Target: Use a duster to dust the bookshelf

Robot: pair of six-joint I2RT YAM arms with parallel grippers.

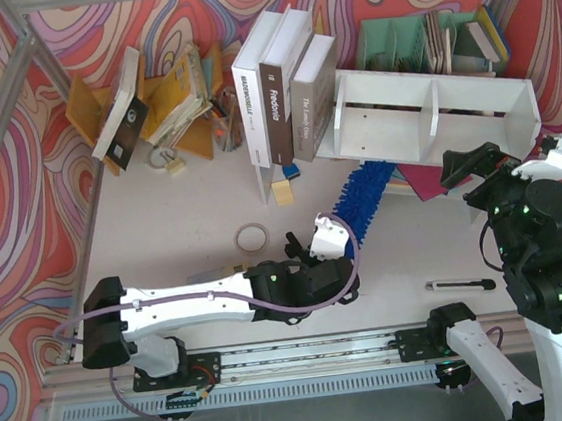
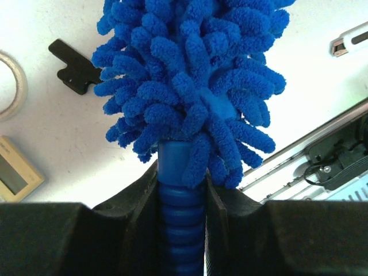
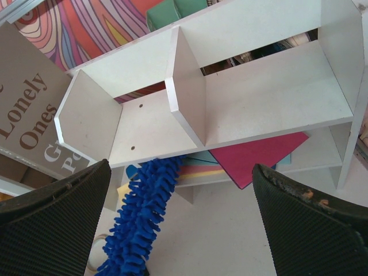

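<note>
The white bookshelf stands at the back right, its two compartments facing the arms; it fills the right wrist view. The blue fluffy duster lies slanted from the table's middle toward the shelf. Its tip reaches the lower front edge of the left compartment. My left gripper is shut on the duster's ribbed blue handle, with the fluffy head just past the fingers. My right gripper is open and empty in front of the shelf, fingers wide apart.
Upright books stand left of the shelf. A yellow book rack and a green organiser are at the back. Coloured paper sheets lie under the shelf. A tape roll, black clip and utility knife lie on the table.
</note>
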